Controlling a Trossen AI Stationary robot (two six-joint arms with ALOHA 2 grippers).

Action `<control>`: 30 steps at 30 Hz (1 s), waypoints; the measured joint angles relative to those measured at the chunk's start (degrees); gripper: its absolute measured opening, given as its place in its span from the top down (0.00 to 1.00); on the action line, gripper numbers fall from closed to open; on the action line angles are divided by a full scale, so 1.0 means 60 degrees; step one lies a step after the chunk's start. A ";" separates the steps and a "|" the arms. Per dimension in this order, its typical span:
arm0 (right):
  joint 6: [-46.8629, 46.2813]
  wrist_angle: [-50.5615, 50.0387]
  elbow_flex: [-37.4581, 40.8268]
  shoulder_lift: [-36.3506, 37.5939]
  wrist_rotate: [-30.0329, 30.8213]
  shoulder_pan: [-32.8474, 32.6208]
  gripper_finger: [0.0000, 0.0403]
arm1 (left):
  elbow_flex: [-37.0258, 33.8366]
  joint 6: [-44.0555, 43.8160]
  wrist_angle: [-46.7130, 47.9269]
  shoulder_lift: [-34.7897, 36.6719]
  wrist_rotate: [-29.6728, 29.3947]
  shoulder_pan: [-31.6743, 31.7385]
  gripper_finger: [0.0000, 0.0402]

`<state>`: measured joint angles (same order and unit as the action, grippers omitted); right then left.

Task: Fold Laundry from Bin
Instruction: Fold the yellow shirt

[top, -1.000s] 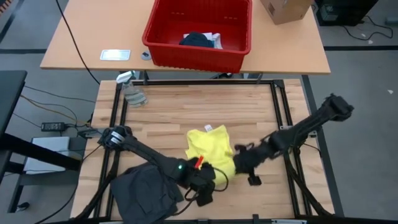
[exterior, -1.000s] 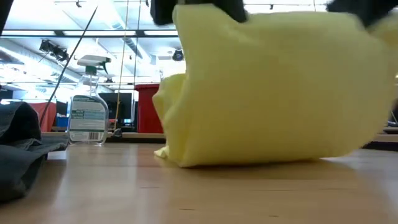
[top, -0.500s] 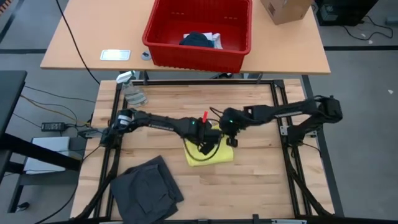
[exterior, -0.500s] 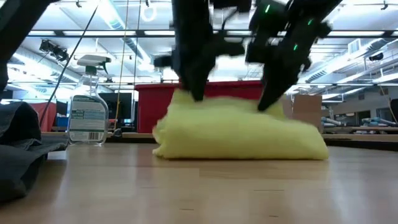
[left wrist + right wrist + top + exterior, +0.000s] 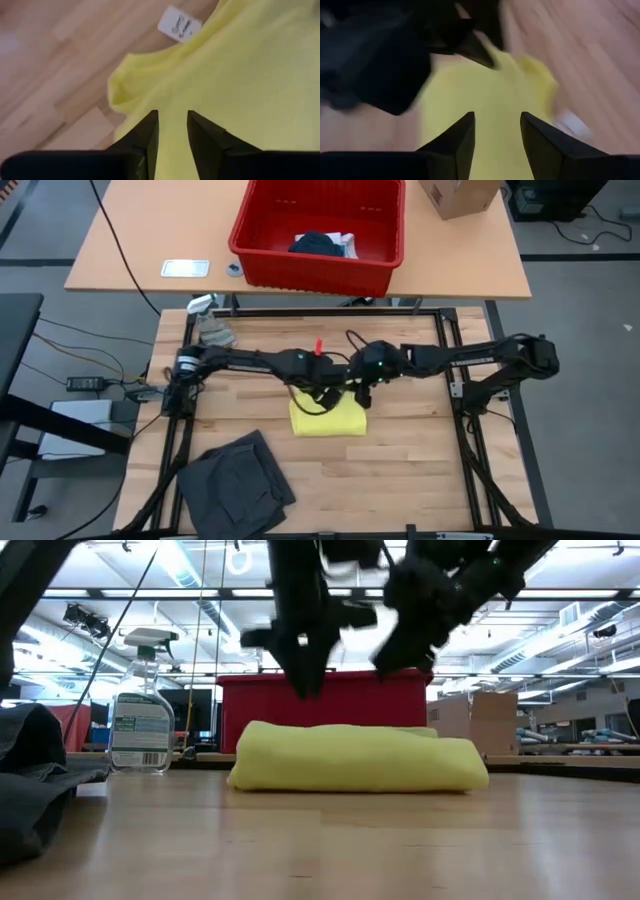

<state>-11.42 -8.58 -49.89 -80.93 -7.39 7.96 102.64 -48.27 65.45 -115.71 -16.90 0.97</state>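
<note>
Where the high view looks straight down, the stock reads as follows.

High view, yellow garment (image 5: 327, 418): folded into a compact rectangle, flat on the wooden table (image 5: 420, 480), near its middle.
High view, left gripper (image 5: 322, 387): arm stretched across from the table's left edge; gripper over the far edge of the yellow fold, empty.
High view, right gripper (image 5: 358, 388): arm reaching in from the right; gripper just beside the left one, over the same edge, empty.
High view, dark grey garment (image 5: 235, 490): folded into a squarish stack at the near-left corner of the wooden table, well apart from the yellow fold.
High view, bin (image 5: 262, 258): red, on the pale table beyond; dark blue and white cloth (image 5: 322, 244) lie inside.
High view, other items: spray bottle (image 5: 210, 323) at the far-left corner; cardboard box (image 5: 458, 195) right of the bin.

Low view, yellow garment (image 5: 358, 757): low flat bundle resting on the tabletop.
Low view, grippers: both hang above the bundle, clear of it, nothing in them.
Low view, background: bin (image 5: 330, 700) behind the bundle; spray bottle (image 5: 141, 720) upright to its left.

Left wrist view, left gripper (image 5: 171, 131): fingers parted by a narrow gap, nothing between them; yellow cloth (image 5: 240, 85) and its white tag (image 5: 179, 23) beneath.

Right wrist view, right gripper (image 5: 496, 131): fingers apart, gap empty; yellow cloth (image 5: 470, 90) below, the other arm dark beyond.
</note>
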 joint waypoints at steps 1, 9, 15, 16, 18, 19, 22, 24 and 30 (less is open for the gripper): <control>-0.0153 0.0574 0.0041 -0.0099 -0.0071 -0.0120 0.60 | 0.0034 0.0010 0.0085 0.0224 -0.0077 -0.0033 0.72; -0.0317 0.2105 0.0121 -0.2268 -0.0124 -0.0808 0.63 | 0.0027 -0.0584 0.0469 0.1580 -0.0784 -0.0804 0.68; -0.1179 0.1675 0.0115 -0.3458 0.0340 -0.1169 0.73 | 0.0019 -0.1936 0.0418 0.1523 -0.1306 -0.2369 0.68; -0.1373 0.1440 0.0094 -0.3497 0.0382 -0.1274 0.74 | 0.0019 -0.2417 0.0419 0.1493 -0.1348 -0.2679 0.68; -0.1886 0.0825 0.0157 -0.3427 0.0587 -0.1547 0.78 | -0.0003 -0.3379 0.0420 0.1447 -0.1364 -0.3351 0.68; -0.2245 0.0510 0.0249 -0.3290 0.0739 -0.1693 0.80 | -0.0003 -0.3893 0.0400 0.1452 -0.1384 -0.3692 0.68; -0.3152 -0.0440 0.0714 -0.2669 0.0848 -0.2112 0.84 | 0.0016 -0.5631 0.0509 0.1484 -0.1451 -0.4759 0.68; -0.3805 -0.0896 0.1035 -0.2030 0.0876 -0.2419 0.86 | 0.0012 -0.6722 0.0860 0.1462 -0.1431 -0.5472 0.68; -0.5335 -0.1398 0.1700 0.0772 0.1067 -0.3305 0.88 | -0.0003 -0.8308 0.1508 0.0137 -0.0234 -0.6711 0.72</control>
<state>-43.43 -16.97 -39.69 -76.30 -0.99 -11.87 102.63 -98.12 74.49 -114.88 -18.31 -39.30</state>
